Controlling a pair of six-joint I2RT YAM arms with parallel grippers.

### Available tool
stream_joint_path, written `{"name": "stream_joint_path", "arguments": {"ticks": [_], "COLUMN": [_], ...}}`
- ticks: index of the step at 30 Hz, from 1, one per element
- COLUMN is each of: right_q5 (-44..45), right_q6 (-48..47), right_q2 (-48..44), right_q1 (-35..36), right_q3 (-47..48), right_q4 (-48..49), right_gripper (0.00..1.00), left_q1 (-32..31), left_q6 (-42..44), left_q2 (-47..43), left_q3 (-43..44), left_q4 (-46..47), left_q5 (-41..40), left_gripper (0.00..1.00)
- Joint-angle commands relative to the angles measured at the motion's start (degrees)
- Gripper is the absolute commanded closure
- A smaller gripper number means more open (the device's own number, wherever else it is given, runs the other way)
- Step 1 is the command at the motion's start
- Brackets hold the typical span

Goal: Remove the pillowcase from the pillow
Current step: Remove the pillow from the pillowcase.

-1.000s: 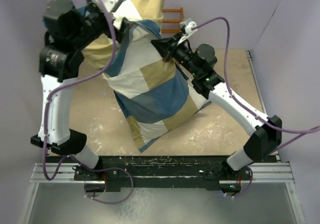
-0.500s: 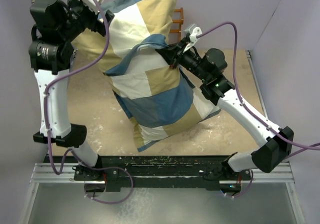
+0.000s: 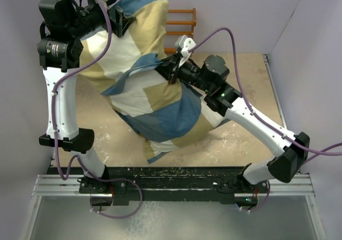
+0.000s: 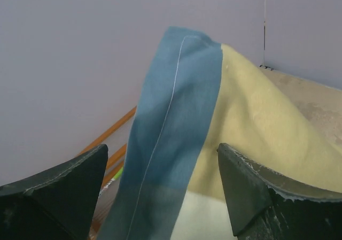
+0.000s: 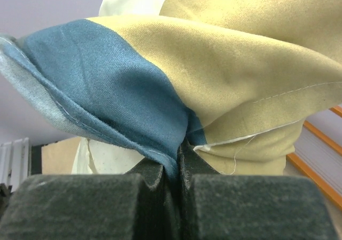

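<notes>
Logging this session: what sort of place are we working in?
Likely a lab test cell, not a home: plain lavender partition walls enclose a scuffed, worn tabletop, and the arms are bolted to an aluminium rail. An orange wooden rack stands behind the pillowcase.

No text, label, brand, number or sign can be read in any view: the pillowcase (image 3: pixel 155 98) shows only plain colour blocks, and the arm housings carry no legible markings.
</notes>
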Motion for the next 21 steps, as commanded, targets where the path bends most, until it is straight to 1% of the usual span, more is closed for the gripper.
{"name": "stream_joint_path", "arguments": {"ticks": [1,2,3,4,5,6,7,8,9,11,12,14,16,21], "right_q5": [0.67,1.15,1.36,1.73,2.24,3.03,4.08,5.22,6.43,9.28,10.88,13.10,15.15,17.85], "right_q6": [-2.30,-2.33,-2.44,-2.76,-2.99,-3.22,-3.28,-3.27,-3.24,-2.97,-2.56,-2.03,-1.92,-0.65], "right_q2": [-1.19,-1.42,-1.47,-1.42,-1.27,-1.14,-0.97,-0.82,-0.70,-0.75,-0.76,-0.57,-0.27,-2.65], "right_q1": [1.91,1.95,1.94,1.94,1.91,1.92,1.91,1.92,1.93,1.89,1.93,1.93,1.97,2.02], "right_q3": [2.38,2.10,2.10,2.36,2.62,2.96,3.28,3.66,4.06,4.45,4.47,4.47,3.69,-4.19], "right_q4": [2.44,2.29,1.70,0.83,-0.11,-0.99,-1.75,-2.53,-3.22,-4.07,-4.52,-6.42,-8.32,-9.34], "right_gripper": [1.00,1.00,1.00,1.00,1.00,1.00,1.00,1.00,1.00,1.00,1.00,1.00,1.00,1.00], "left_q1": [0.16,0.58,1.31,2.16,3.14,3.82,4.17,4.22,4.23,4.23,4.23,4.23,4.23,4.23], "left_q6": [0.99,1.81,1.90,1.49,0.52,-0.65,-1.59,-2.22,-2.93,-4.79,-5.61,-6.85,-6.43,-1.72], "left_q2": [-0.27,-0.20,-0.49,-0.88,-1.46,-2.26,-3.07,-3.80,-4.31,-5.32,-5.98,-7.84,-8.97,-9.49], "left_q3": [1.12,0.83,0.24,-0.56,-1.53,-2.78,-3.79,-4.83,-5.13,-5.27,-5.59,-7.23,-8.08,-7.37], "left_q4": [-0.48,-1.42,-1.62,-1.00,0.51,2.55,4.52,6.27,8.02,11.04,13.01,18.45,22.47,28.58], "left_q5": [0.96,0.84,1.12,1.62,2.29,2.62,2.65,2.52,2.41,1.69,1.02,-1.40,-4.73,-16.97], "left_gripper": [0.13,0.14,0.18,0.26,0.39,0.55,0.69,0.79,0.86,0.98,1.00,1.00,1.00,1.00]}}
